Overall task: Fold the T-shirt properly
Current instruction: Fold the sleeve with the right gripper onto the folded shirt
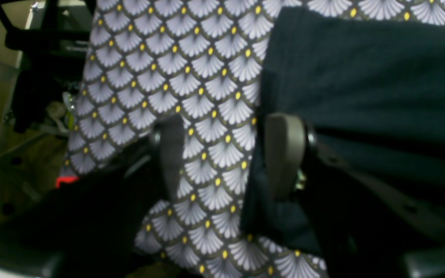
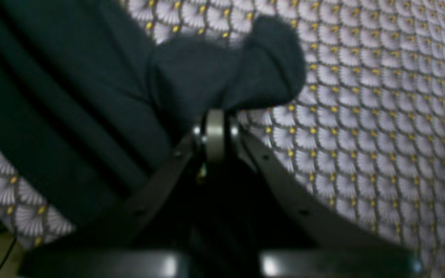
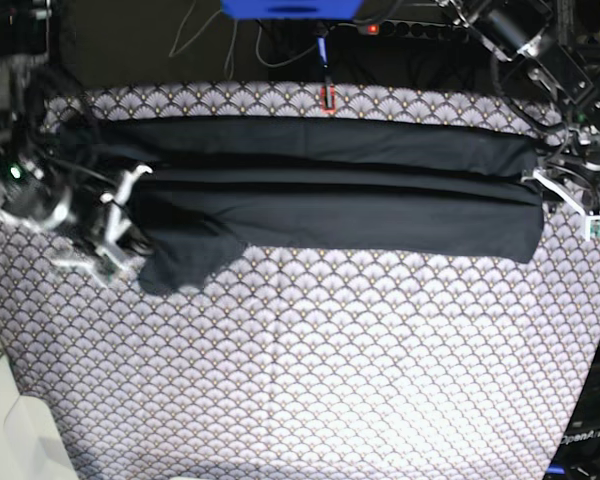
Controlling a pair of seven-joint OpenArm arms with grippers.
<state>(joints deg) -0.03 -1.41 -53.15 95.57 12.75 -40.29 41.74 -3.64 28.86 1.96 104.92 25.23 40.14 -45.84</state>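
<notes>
Now: right claw (image 2: 215, 133) clamped on T-shirt (image 2: 91, 96) corner; left claw (image 1: 228, 154) apart at hem

- The T-shirt (image 3: 320, 190) is plain black, verging on very dark navy in the wrist views, matte and without print.
- The tablecloth (image 3: 310, 360) over the counter carries a scallop pattern: pale grey-white fans outlined in dark grey, each tipped with a small yellow dot (the dots show best up close).
- The right tool (image 2: 215, 127) has a light grey pad between black arms.
- The left tool (image 1: 226, 154) has one beige-grey pad and one dark grey one, on black hardware.
- A small red patch (image 3: 328, 97) sits at the cloth's far edge.
- A bright blue object (image 3: 290, 8) lies beyond it.
</notes>
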